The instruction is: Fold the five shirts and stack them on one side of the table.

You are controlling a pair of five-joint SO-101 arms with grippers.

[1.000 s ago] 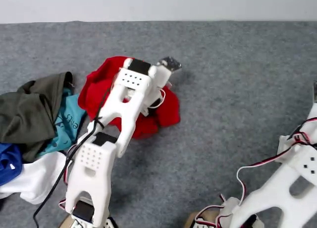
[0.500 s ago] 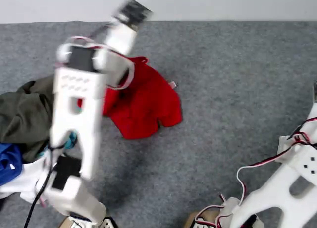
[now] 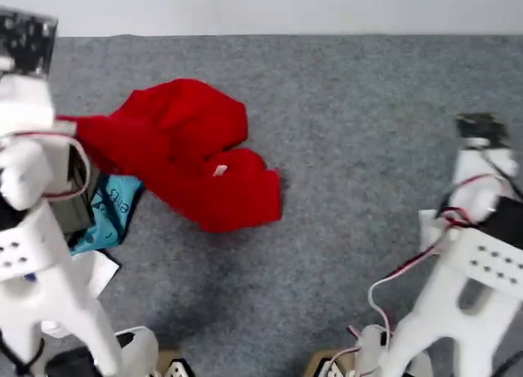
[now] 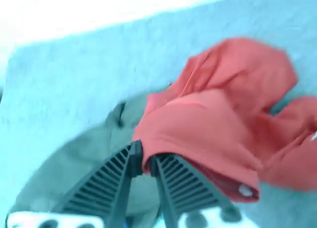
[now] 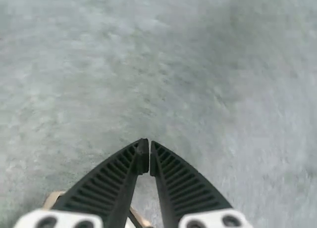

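A red shirt (image 3: 192, 152) lies crumpled on the grey mat left of centre, with one edge pulled out toward the far left. My left gripper (image 4: 143, 159) is shut on that edge of the red shirt (image 4: 223, 119), above an olive shirt (image 4: 74, 159). In the high view the left arm (image 3: 37, 230) stands tall at the left edge and covers most of the clothes pile. A teal shirt (image 3: 114, 207) and a white shirt (image 3: 91, 271) peek out beside it. My right gripper (image 5: 145, 156) is shut on nothing, hovering over bare mat.
The right arm (image 3: 474, 262) rises at the right edge, with red and white cables looping near its base. The grey mat (image 3: 359, 148) stretches open between the red shirt and the right arm. A pale wall runs along the far edge.
The left arm has swung up and to the left, dragging the red shirt's edge over the pile. The right arm has come further into the high view.
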